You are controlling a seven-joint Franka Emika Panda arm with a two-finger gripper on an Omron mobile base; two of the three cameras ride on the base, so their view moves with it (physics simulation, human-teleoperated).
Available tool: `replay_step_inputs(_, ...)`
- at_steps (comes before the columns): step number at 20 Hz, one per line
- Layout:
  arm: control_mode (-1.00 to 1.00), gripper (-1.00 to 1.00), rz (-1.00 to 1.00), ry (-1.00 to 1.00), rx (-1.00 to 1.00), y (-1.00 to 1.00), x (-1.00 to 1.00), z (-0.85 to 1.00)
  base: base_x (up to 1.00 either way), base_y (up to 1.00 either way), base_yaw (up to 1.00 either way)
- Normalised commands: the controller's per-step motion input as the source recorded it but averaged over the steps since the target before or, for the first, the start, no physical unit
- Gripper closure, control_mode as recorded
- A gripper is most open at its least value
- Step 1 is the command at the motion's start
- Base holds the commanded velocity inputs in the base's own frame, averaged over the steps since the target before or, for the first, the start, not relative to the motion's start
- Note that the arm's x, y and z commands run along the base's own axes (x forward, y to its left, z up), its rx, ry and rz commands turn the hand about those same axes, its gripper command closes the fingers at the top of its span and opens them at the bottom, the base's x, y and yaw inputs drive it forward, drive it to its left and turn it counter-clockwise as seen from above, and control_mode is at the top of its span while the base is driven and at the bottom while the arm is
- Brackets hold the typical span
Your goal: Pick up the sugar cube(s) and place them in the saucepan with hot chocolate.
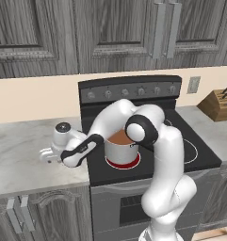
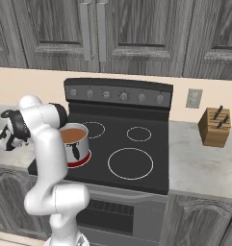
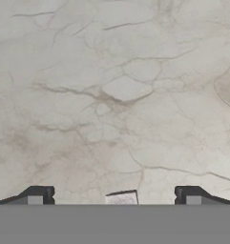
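Note:
The saucepan with hot chocolate (image 1: pixel 120 147) (image 2: pixel 75 142) is a shiny steel pan holding reddish-brown liquid, standing on the stove's front left burner, which glows red. My gripper (image 1: pixel 45 155) (image 2: pixel 2 139) hangs low over the marble counter (image 1: pixel 20 164), to the left of the stove and apart from the pan. In the hand view the gripper (image 3: pixel 114 195) is open, its two dark tips set wide. A small pale sugar cube (image 3: pixel 122 198) lies on the marble between them, partly cut off at the bottom edge.
The black stove (image 1: pixel 181 155) (image 2: pixel 132 158) has a raised knob panel at the back. A wooden knife block (image 1: pixel 218 104) (image 2: pixel 214 126) stands on the counter right of it. Dark cabinets hang overhead. Marble stretches ahead of the fingers (image 3: pixel 116 95).

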Motion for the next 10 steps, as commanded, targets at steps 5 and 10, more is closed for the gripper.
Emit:
replay_step_inputs(5, -1.00, -1.00, 0.00, 0.00, 0.00, 0.02, -0.10, -0.08, 0.00, 0.00, 0.00)
replay_step_inputs(10, -1.00, -1.00, 0.00, 0.00, 0.00, 0.00, 0.00, -0.24, 0.00, 0.00, 0.00)
